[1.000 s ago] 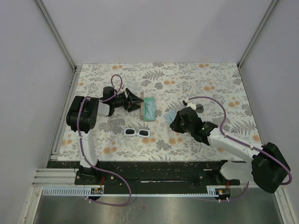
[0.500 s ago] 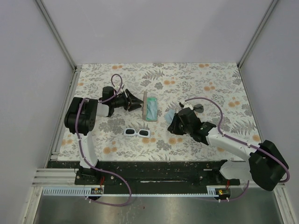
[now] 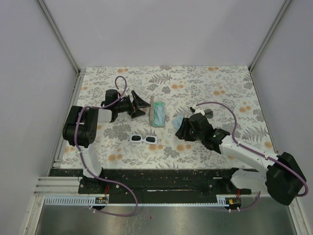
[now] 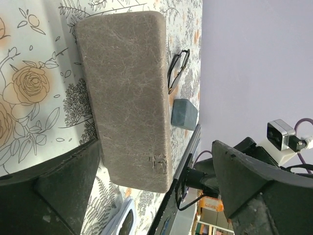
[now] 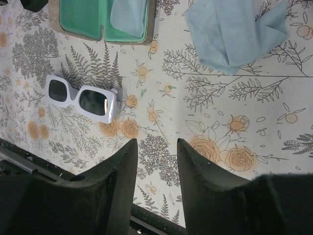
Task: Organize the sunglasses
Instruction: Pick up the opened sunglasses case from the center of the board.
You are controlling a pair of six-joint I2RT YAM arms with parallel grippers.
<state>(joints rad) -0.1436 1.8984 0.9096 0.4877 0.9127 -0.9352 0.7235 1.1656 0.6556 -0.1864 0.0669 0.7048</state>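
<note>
The white-framed sunglasses (image 3: 143,139) lie flat on the flowered cloth, also in the right wrist view (image 5: 83,98). The thin dark wire pair (image 4: 177,68) lies further right (image 3: 208,113). My left gripper (image 3: 145,106) is open, its jaws wide apart (image 4: 156,196) on either side of the tan outside of an open hard case (image 4: 127,98). My right gripper (image 3: 180,129) is open and empty (image 5: 156,147), low over the cloth, right of the white pair. A light-blue cloth pouch (image 5: 234,29) lies just beyond it.
The open case (image 3: 156,113) shows a teal lining (image 5: 83,17) with a pale cloth in it (image 5: 129,14). A small blue-grey thing (image 4: 184,113) lies past the wire pair. The black front rail (image 3: 156,176) and walls bound the table.
My left arm's elbow has swung left and its gripper has crept a little up beside the case. My right gripper has shifted slightly left then back. The sunglasses have not moved.
</note>
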